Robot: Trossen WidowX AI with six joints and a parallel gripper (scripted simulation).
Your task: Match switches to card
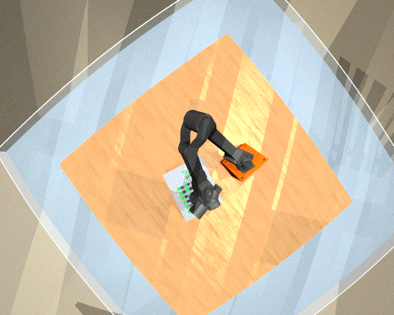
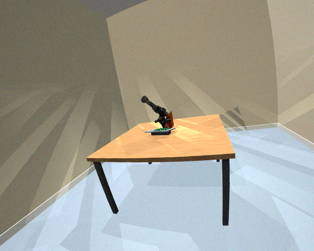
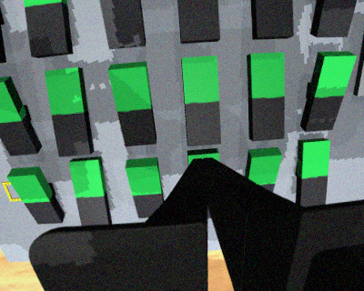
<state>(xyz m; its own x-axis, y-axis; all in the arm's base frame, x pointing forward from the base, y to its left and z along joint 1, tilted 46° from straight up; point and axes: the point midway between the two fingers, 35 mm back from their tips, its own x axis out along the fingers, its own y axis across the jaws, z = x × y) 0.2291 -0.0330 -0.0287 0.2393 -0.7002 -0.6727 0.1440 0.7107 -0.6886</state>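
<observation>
Tool: the black parallel-jaw gripper (image 1: 198,205) (image 2: 162,124) (image 3: 202,167) is closed to its narrowest, tips together, nothing between them. It hangs at the end of the black jointed arm (image 1: 192,162) (image 2: 152,105), which rises from an orange base plate (image 1: 259,159) (image 2: 170,119) on the wooden table (image 1: 149,122) (image 2: 195,146). Task's thing: the pale grey flat switch panel (image 1: 172,176) (image 2: 148,131) (image 3: 95,27) lies below the gripper, on a dark block (image 2: 160,133) that stands on the table. In the top view the gripper covers part of the panel. The wrist view shows rows of rocker switches, each with a green far half and a dark grey near half. The tips are over the near row, in front of the green-and-grey rocker switch fourth from the left (image 3: 203,154). Only a strip of its green half shows; its near half is hidden, so contact cannot be told. Left of the tips in that row stand three switches; right of them, the fifth switch (image 3: 264,165), partly covered by the gripper, and the sixth switch (image 3: 313,159). The next row out shows six switches entire, beyond the tips. The small green-and-dark square-patterned card (image 1: 185,174) is on the panel to the arm's right of the grid, apart from the gripper. Its individual squares are too small to read reliably.
</observation>
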